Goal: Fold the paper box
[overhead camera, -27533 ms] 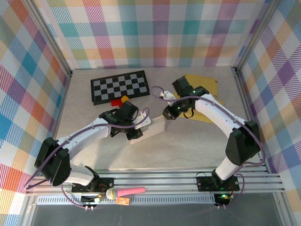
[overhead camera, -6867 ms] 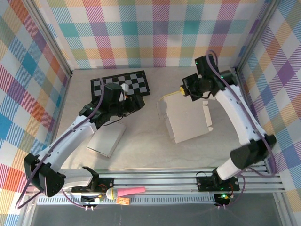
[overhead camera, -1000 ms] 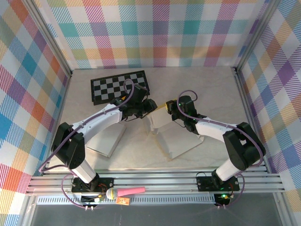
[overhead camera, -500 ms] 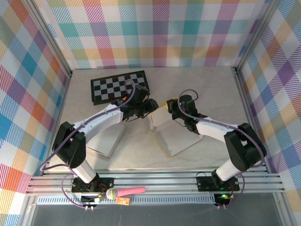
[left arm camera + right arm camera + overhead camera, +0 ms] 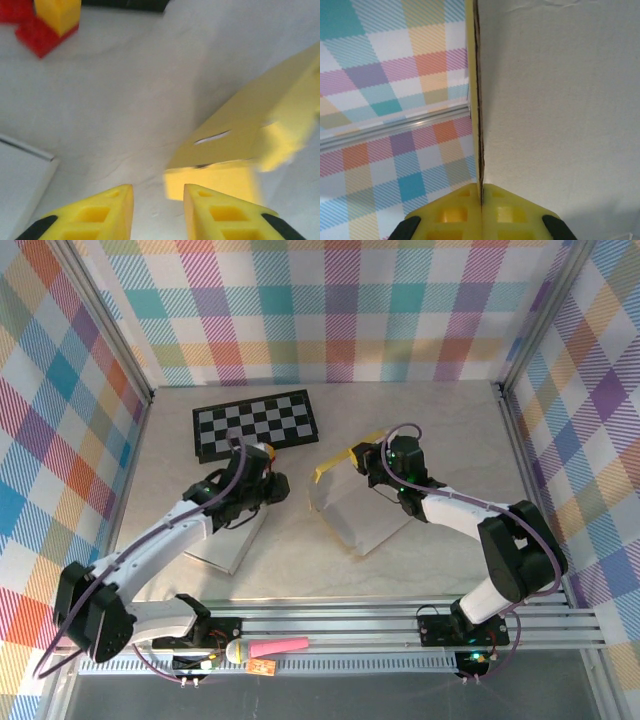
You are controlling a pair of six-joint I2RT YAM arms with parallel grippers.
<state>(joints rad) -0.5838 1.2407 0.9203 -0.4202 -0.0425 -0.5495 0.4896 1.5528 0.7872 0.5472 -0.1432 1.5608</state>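
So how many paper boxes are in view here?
2. A flat white box lies left of centre; an unfolded box sits mid-table, its edge pinched by the right gripper. None looks hidden.

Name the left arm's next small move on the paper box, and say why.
Probably advance the left gripper toward the loose yellow flap of the paper box, which lies ahead and to the gripper's right. Its fingers are apart with nothing between them, while the right gripper is clamped on the box's raised edge, so that flap looks ready for a push.
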